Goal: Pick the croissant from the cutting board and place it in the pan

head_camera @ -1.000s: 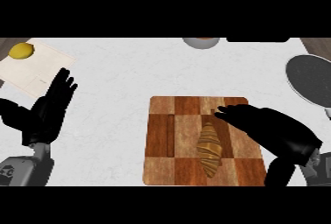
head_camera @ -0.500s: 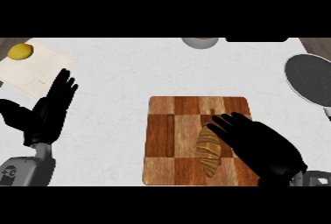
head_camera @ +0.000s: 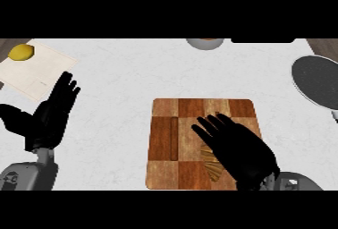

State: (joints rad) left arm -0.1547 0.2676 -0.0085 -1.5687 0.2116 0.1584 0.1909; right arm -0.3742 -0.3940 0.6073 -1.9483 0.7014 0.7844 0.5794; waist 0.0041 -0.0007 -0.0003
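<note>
A golden-brown croissant [head_camera: 212,163] lies on the checkered wooden cutting board [head_camera: 173,138], near the board's lower right. Only its left edge shows. My right hand [head_camera: 239,147] lies over the croissant with its fingers spread and straight, pointing up and to the left; it hides most of the pastry. The dark grey pan [head_camera: 319,81] sits at the right edge of the counter, well away from the board. My left hand [head_camera: 51,114] rests open at the left, fingers up.
A pale cloth [head_camera: 33,71] with a yellow lemon [head_camera: 21,52] on it lies at the upper left. A grey bowl [head_camera: 204,43] and a dark object [head_camera: 263,40] sit at the counter's far edge.
My right hand has slid left and down across the board, from beside the croissant to on top of it. The left hand has stayed where it was.
</note>
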